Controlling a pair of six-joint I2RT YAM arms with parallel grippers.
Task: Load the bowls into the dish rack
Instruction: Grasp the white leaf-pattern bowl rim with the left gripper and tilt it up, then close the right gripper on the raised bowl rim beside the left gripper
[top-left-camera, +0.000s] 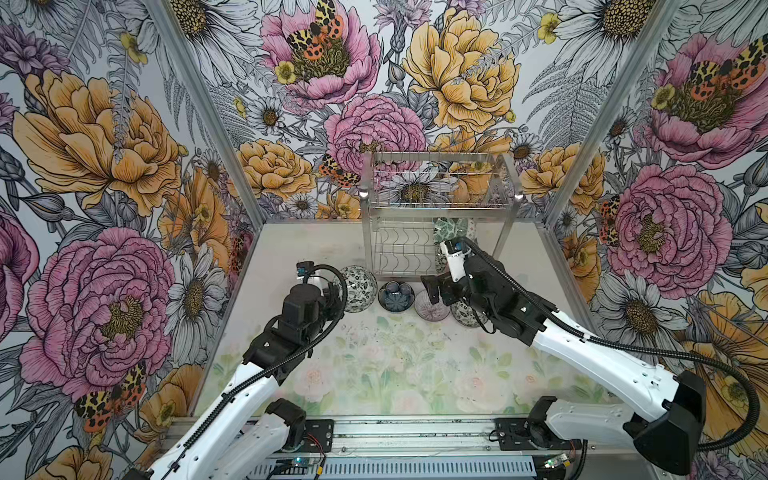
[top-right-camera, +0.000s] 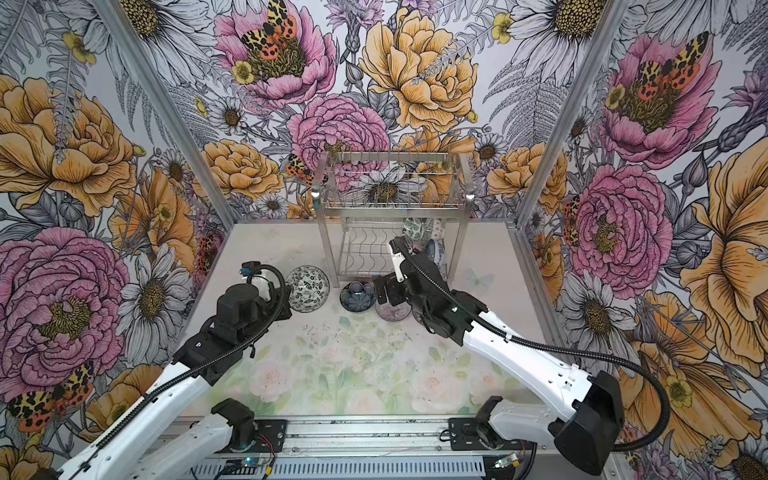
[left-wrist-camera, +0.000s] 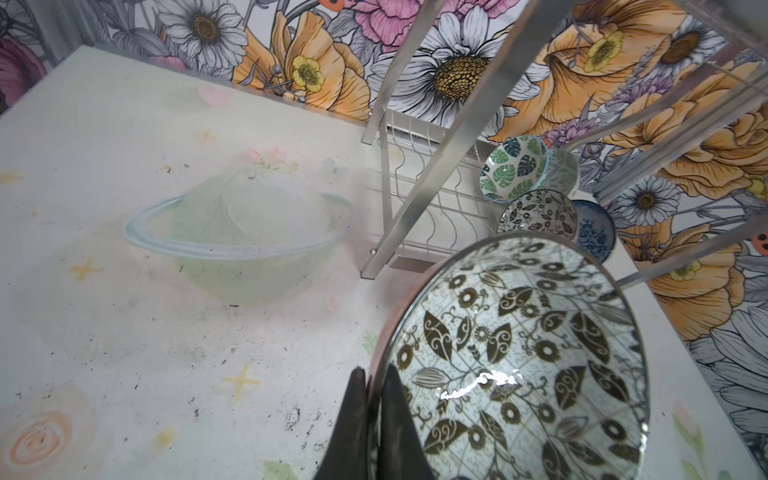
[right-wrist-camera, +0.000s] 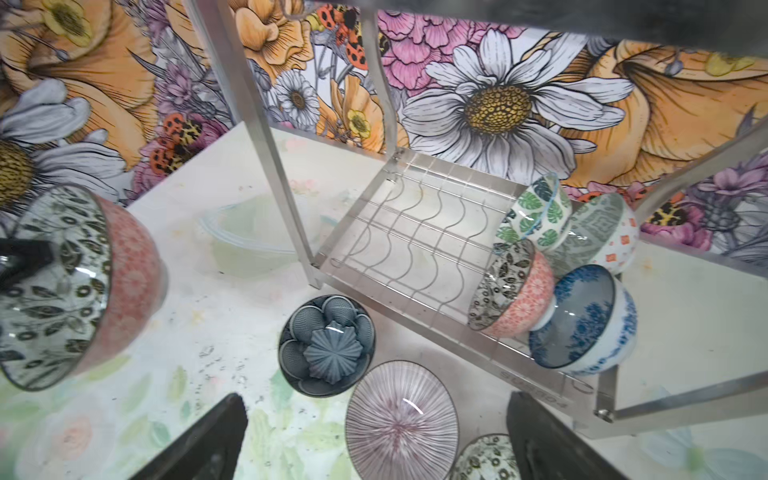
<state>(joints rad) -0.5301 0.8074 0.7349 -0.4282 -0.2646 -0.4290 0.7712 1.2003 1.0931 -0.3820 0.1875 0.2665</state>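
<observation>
My left gripper is shut on the rim of a black-and-white floral bowl with a pink outside, held tilted left of the dish rack in both top views. My right gripper stands open well above a pink-lined bowl. Beside that bowl on the table are a dark blue-grey flower bowl and another black-and-white bowl, partly under the right arm. Several bowls lean in the rack's lower tier at its right end, among them a green leaf one and a blue floral one.
The rack's upper basket holds nothing that I can see. Its steel posts stand close to both grippers. Flowered walls enclose the table on three sides. A printed bowl picture marks the mat.
</observation>
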